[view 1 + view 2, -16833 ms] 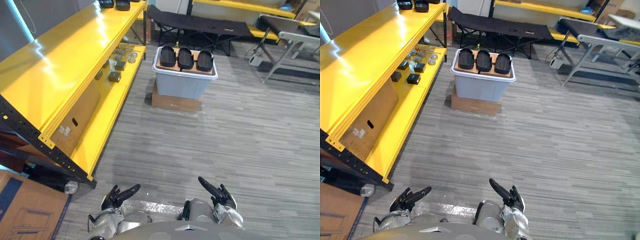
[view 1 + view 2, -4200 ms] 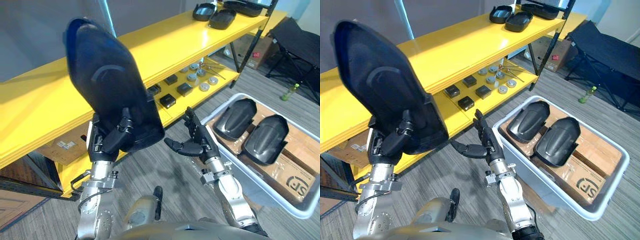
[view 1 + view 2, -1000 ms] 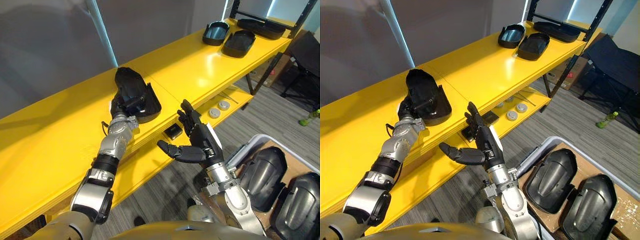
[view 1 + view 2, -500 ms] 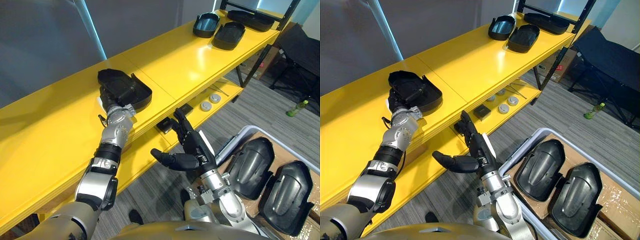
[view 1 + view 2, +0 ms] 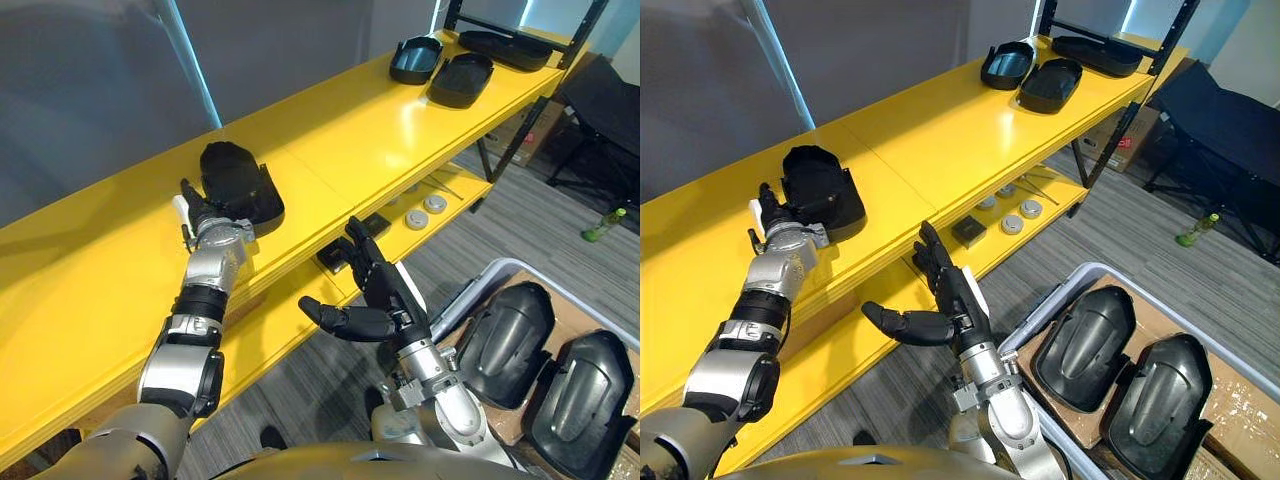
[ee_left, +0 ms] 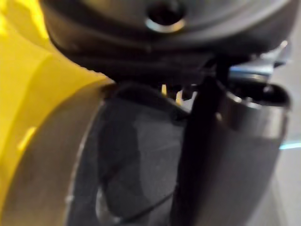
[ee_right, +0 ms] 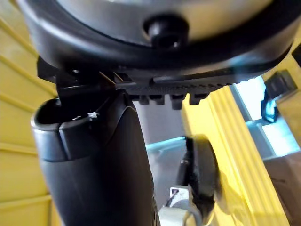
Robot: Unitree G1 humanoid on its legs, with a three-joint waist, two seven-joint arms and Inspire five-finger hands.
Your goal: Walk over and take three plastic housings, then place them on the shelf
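Plastic housing [image 5: 238, 185]: set on yellow shelf [image 5: 350, 130], 10 o'clock; left hand [image 5: 205, 222] alongside, fingers straight; right hand [image 5: 378, 300] splayed, empty. Awaited two more housings [image 5: 505, 340] in bin [image 5: 470, 285], 4 o'clock.

I couldn't tell whether the left hand [image 5: 207, 225] touched the housing [image 5: 238, 180] beside it. The bin [image 5: 1045, 307] ran off the edge; the small parts [image 5: 1012, 224] on the lower shelf [image 5: 1065, 200] were unidentifiable.
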